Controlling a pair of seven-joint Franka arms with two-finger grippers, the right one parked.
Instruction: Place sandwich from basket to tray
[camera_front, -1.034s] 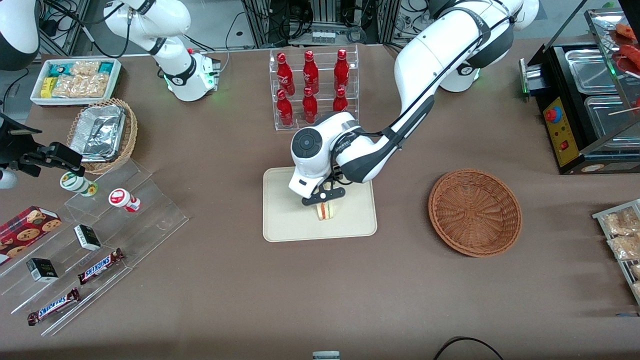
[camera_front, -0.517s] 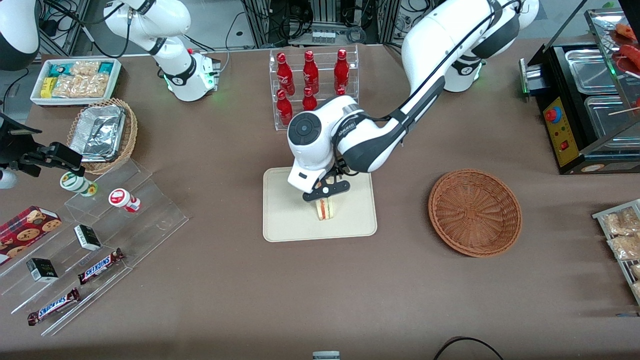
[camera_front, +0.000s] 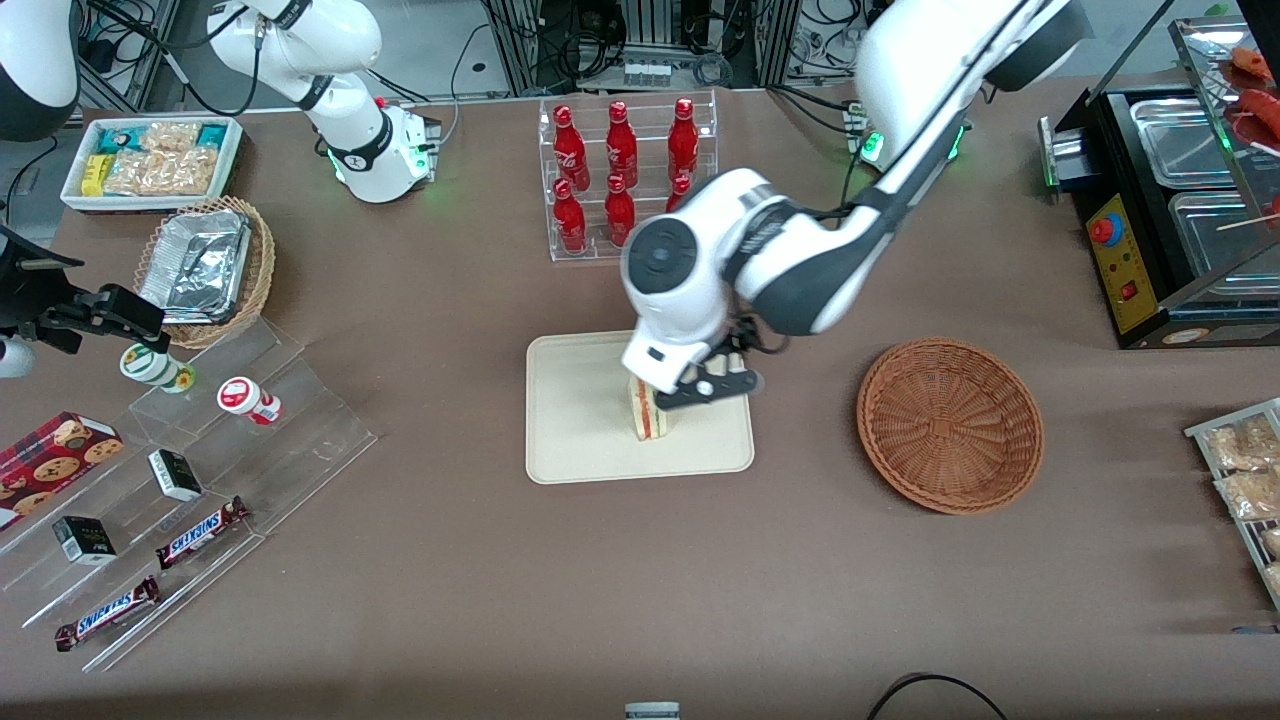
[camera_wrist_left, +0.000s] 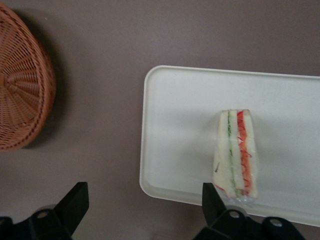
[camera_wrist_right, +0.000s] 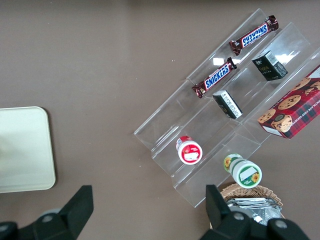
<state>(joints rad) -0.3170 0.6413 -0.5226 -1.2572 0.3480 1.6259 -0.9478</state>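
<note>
The sandwich (camera_front: 648, 416) stands on edge on the cream tray (camera_front: 580, 425), its red and green filling showing (camera_wrist_left: 236, 152). My gripper (camera_front: 708, 390) hangs above the tray's edge toward the basket, beside the sandwich and off it. In the wrist view the gripper (camera_wrist_left: 145, 196) is open, fingers (camera_wrist_left: 75, 200) wide apart over the tray rim (camera_wrist_left: 165, 187) and bare table, nothing between them. The reddish-brown wicker basket (camera_front: 950, 425) sits empty beside the tray, toward the working arm's end; its rim (camera_wrist_left: 22, 85) shows in the wrist view.
A clear rack of red bottles (camera_front: 625, 170) stands farther from the camera than the tray. Toward the parked arm's end are a tan basket with foil containers (camera_front: 205, 265), a white snack bin (camera_front: 150, 160) and acrylic steps with candy (camera_front: 200, 480). A food warmer (camera_front: 1180, 200) stands at the working arm's end.
My gripper has lifted away from the sandwich and shifted toward the basket. The sandwich stays standing on the tray.
</note>
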